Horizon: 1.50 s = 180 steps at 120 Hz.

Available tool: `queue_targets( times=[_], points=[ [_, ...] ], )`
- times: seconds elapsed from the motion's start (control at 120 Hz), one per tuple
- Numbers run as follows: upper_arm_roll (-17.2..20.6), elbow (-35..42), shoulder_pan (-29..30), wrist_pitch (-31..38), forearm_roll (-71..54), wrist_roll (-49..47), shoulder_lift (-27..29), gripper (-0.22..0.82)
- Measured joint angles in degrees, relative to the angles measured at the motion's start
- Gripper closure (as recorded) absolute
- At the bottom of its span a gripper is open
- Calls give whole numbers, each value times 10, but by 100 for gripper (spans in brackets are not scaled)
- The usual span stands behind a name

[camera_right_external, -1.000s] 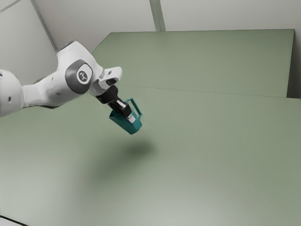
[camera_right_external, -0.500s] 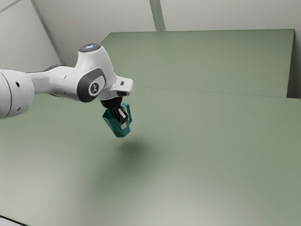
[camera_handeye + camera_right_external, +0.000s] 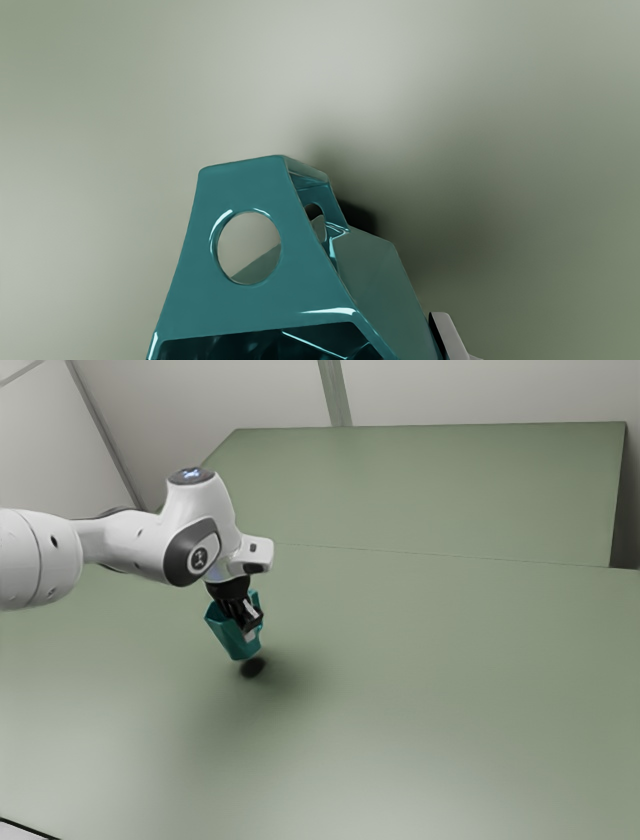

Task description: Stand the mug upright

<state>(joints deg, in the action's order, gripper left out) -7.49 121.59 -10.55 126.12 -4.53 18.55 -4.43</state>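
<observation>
In the exterior view my gripper (image 3: 250, 622) points down at the mug and is shut on it. The teal mug (image 3: 228, 634) hangs just above the green table (image 3: 420, 690), opening up, its top leaning a little toward the exterior view's left. Its handle is on the side toward the exterior view's right, partly behind the fingers. The wrist view has the mug (image 3: 240, 310) with its holed handle pointing away from my hand and the dark opening near the bottom edge. One fingertip (image 3: 448, 332) lies against the mug's outer side; the other finger is hidden there.
A dark shadow lies on the table right under the mug. A second green surface (image 3: 430, 490) stands beyond the table's far seam, with pale walls behind it.
My hand has moved down and toward the exterior view's left, turning to point more steeply downward. The held mug has come closer to the table and tilted nearer to upright.
</observation>
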Motion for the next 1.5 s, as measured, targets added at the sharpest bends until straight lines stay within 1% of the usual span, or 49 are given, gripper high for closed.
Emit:
queue_targets(
  times=[0.633, 0.767, 0.983, 1.308, 1.375, 1.5],
  points=[
    [0, 27, 0, 47, -4, -21, -20, 78],
    [0, 42, 0, 49, -4, -25, -11, 78],
    [-1, 81, 0, 52, -6, -33, 20, 78],
    [-1, 91, 0, 52, -16, -45, 23, 78],
    [-1, 91, -1, 51, -16, -46, 23, 76],
    [0, 90, 0, 50, -11, -44, 23, 69]
  ],
)
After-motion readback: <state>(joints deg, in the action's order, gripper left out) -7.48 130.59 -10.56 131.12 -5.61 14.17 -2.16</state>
